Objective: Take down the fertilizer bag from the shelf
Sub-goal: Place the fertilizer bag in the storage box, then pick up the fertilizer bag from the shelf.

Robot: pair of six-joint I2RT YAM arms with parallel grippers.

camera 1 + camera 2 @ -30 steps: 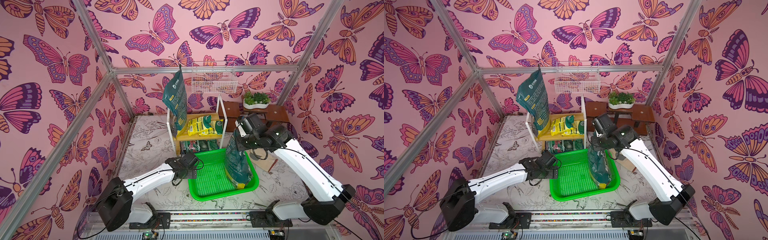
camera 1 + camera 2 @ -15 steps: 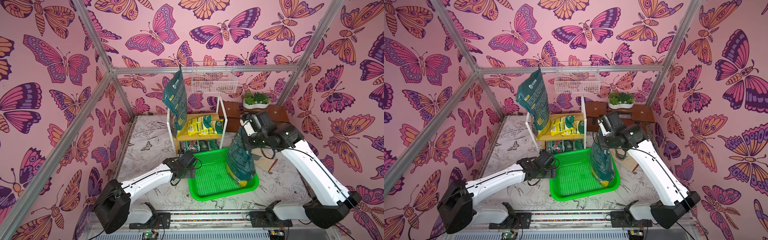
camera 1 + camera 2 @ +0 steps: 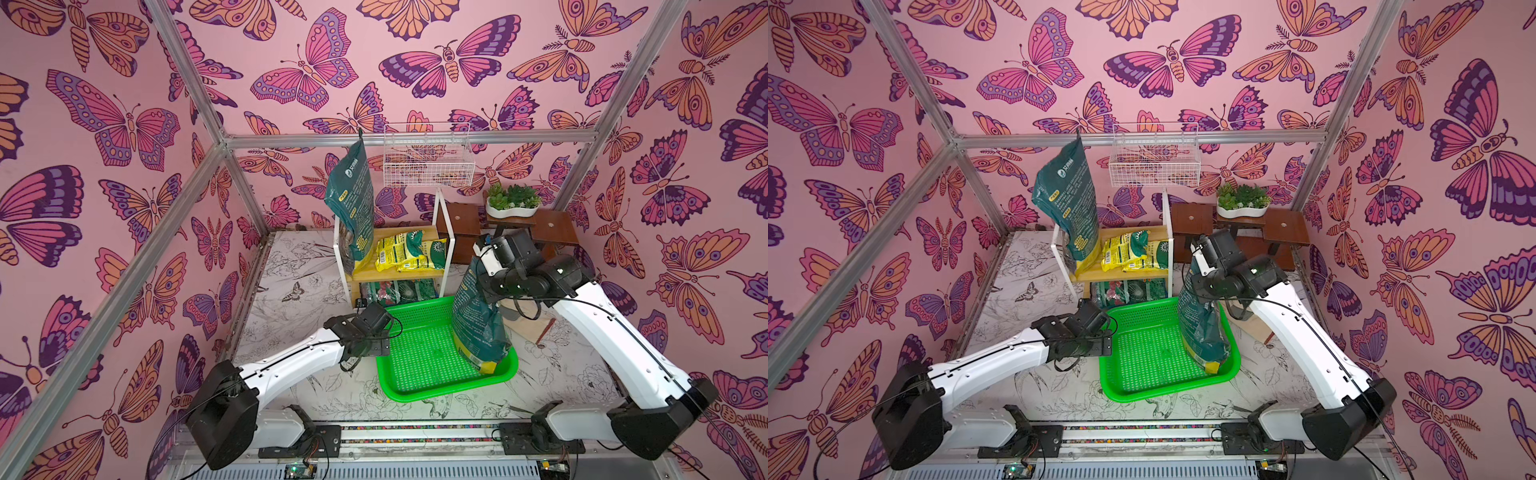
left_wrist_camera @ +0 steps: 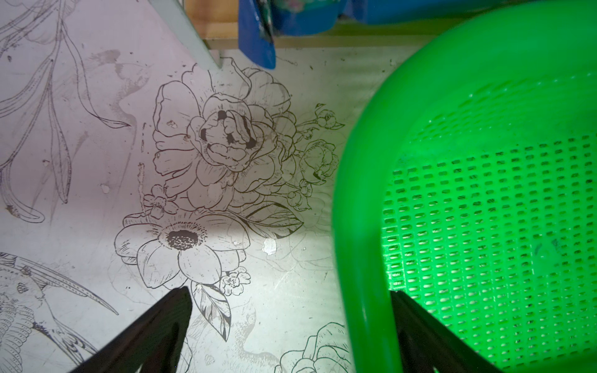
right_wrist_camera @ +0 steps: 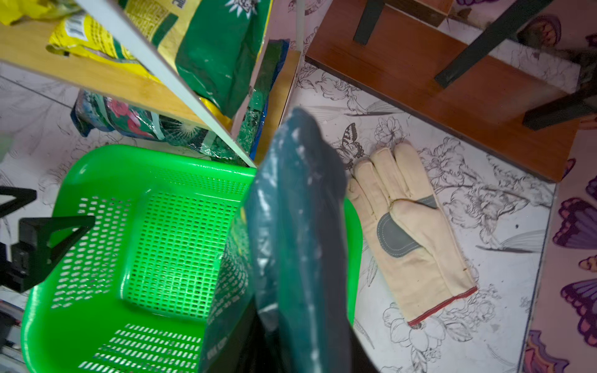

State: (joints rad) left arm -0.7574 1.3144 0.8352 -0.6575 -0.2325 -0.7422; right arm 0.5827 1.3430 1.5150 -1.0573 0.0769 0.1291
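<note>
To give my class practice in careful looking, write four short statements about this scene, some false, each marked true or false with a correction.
1. A dark green bag stands in the green basket. True.
2. The left gripper is shut. False: its jaws are open, astride the basket's rim.
3. The shelf has a bare top board. False: yellow bags lie on it.
4. A glove lies on the table beside the basket. True.

We cannot see right claw (image 3: 478,266) fingers: bag (image 5: 300,245) top, blurred, covers them. Bag print below that claw unreadable to us. Left claw (image 4: 290,303) finger bases cut off by wrist view's edge.
</note>
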